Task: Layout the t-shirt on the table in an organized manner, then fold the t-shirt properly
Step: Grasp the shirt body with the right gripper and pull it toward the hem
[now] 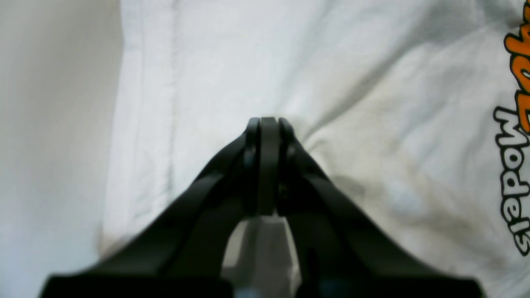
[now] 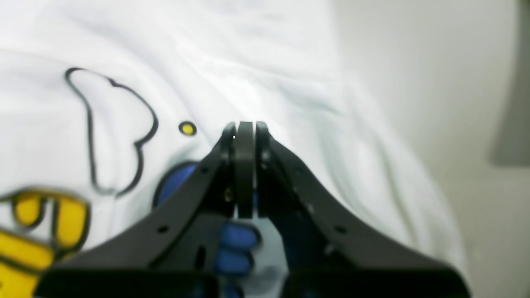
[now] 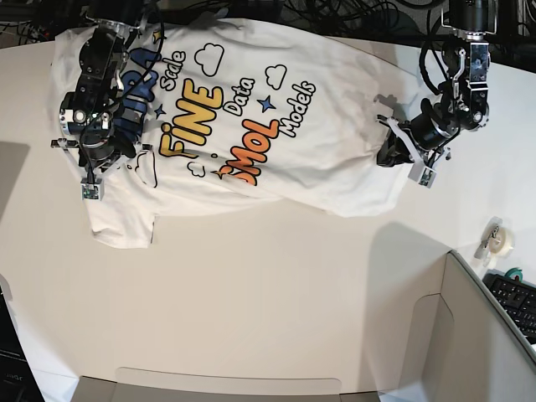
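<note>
Both arms are black with silver-grey joints and dark cables; the right gripper and left gripper have matte-black, screw-holed fingers.

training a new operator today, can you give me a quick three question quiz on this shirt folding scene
1. True or false: the large white cotton t-shirt with cartoon lettering lies print side up on the smooth white table.
2. Multiple choice: how do the jaws of the black left gripper stand? A wide open, B shut, C hidden.
3. Short answer: in the base view, what small thing sits on the table at the right edge, near the grey-white box panel?

Key:
1. True; the lettering reads plainly in the base view.
2. B; the black right gripper is shut too.
3. A roll of clear tape.
</note>
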